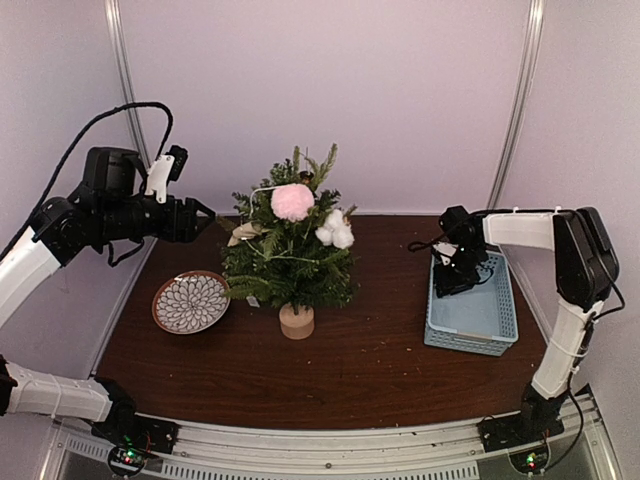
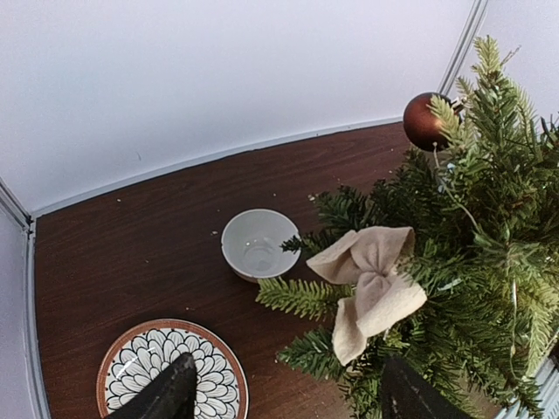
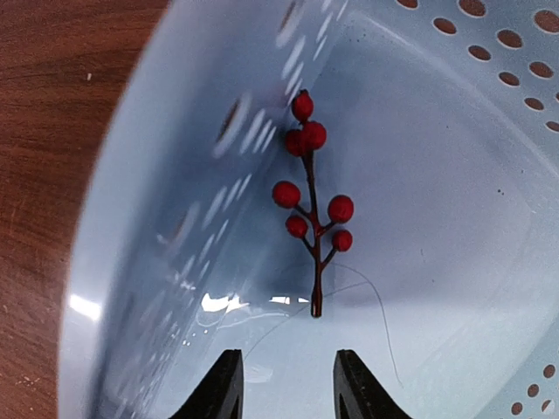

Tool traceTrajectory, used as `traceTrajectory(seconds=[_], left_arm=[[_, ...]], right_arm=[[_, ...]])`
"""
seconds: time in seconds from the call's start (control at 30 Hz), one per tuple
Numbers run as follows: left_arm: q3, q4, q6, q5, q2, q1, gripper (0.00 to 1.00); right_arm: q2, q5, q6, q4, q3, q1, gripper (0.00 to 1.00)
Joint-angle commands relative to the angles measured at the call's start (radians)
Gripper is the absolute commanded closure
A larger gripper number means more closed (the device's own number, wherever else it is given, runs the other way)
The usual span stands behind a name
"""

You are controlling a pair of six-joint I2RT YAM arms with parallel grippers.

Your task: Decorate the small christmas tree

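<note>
small christmas tree [image 1: 290,255] stands upright on its wood stump, mid-table, carrying a pink pom-pom [image 1: 292,201], white cotton puffs [image 1: 336,231], a beige bow [image 2: 371,279] and a brown bauble [image 2: 424,122]. left gripper [image 1: 205,217] hovers left of the tree, above the patterned plate [image 1: 190,302], fingers apart, empty. right gripper [image 3: 284,367] is inside the blue basket [image 1: 470,345] at right, fingers narrowly apart, nothing between them; red berry sprig [image 3: 312,209] lies just beyond the tips.

Surface: I see a dark brown table [image 1: 380,370].
Centre: the small christmas tree [image 1: 290,255] stands upright.
Tree's 8 o'clock: patterned plate [image 1: 190,301].
Tree's 3 o'clock: blue basket [image 1: 470,346].
Plate's 1 o'clock, my left wrist view: white bowl [image 2: 258,243].
</note>
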Motion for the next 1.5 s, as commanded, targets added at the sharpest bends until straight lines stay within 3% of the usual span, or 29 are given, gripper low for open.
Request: traceTrajectory(seconds=[0.0,0.27,0.63,1.13,1.47], left_arm=[[0.032,0.030,-0.003,-0.009,0.007,0.009,0.28],[0.035,0.025,0.000,-0.018,0.006,0.009,0.28],[0.055,0.024,0.012,-0.023,0.026,0.009,0.28],[0.083,-0.010,0.029,0.000,0.018,0.009,0.28],[0.279,-0.172,0.129,0.269,0.063,0.009,0.29]], right_arm=[[0.055,0.015,-0.016,0.033,0.035,-0.016,0.61],[0.116,0.059,-0.023,0.055,0.072,-0.032,0.67],[0.106,0.068,-0.027,0.044,0.074,-0.040,1.00],[-0.314,0.003,-0.020,-0.069,-0.027,-0.008,1.00],[-0.605,-0.060,-0.031,-0.098,0.034,0.262,1.00]])
